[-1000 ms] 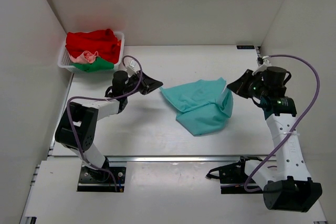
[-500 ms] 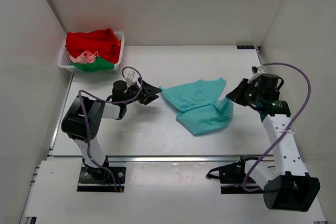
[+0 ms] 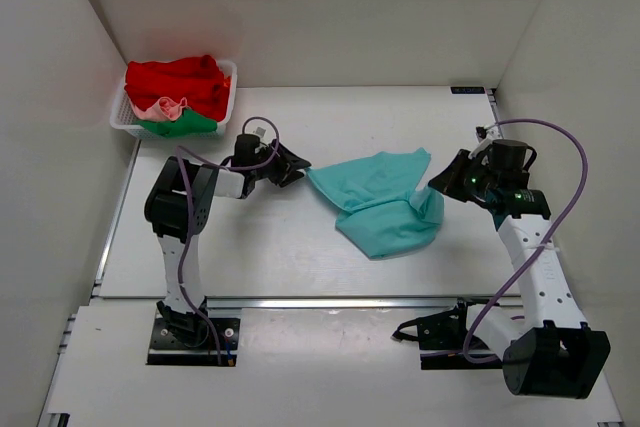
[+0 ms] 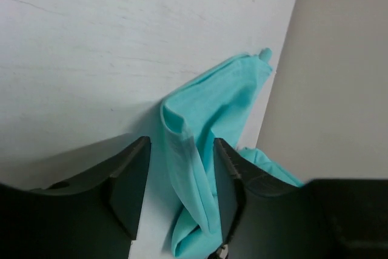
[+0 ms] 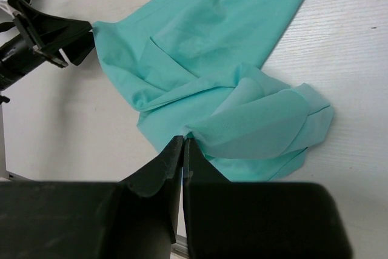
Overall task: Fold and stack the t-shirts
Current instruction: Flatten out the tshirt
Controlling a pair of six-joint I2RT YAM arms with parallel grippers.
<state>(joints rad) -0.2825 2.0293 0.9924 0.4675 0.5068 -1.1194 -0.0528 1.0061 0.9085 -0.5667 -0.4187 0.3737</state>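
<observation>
Teal t-shirt (image 3: pixel 380 207) lies crumpled in the middle of the table (image 3: pixel 280 247), well apart from the basket (image 3: pixel 120 123) holding the other shirts (image 3: pixel 180 82). The left gripper (image 4: pixel 182 174) stands partly open, straddling the shirt's left corner; I would close it only once the hem sits deep between the fingers. The right gripper (image 5: pixel 183 141) looks pinched tight on a raised fold at the shirt's right side. Sleeves and collar are lost in the folds, and how much cloth the right gripper holds is unclear.

A: Top cam?
B: High, behind arm bases, looks down — whole bench (image 3: pixel 300 257) seen.
A: Wrist cams?
B: Left: low, v. close, along bench. Right: higher, looks down. All three share teal t-shirt (image 3: pixel 385 207).
</observation>
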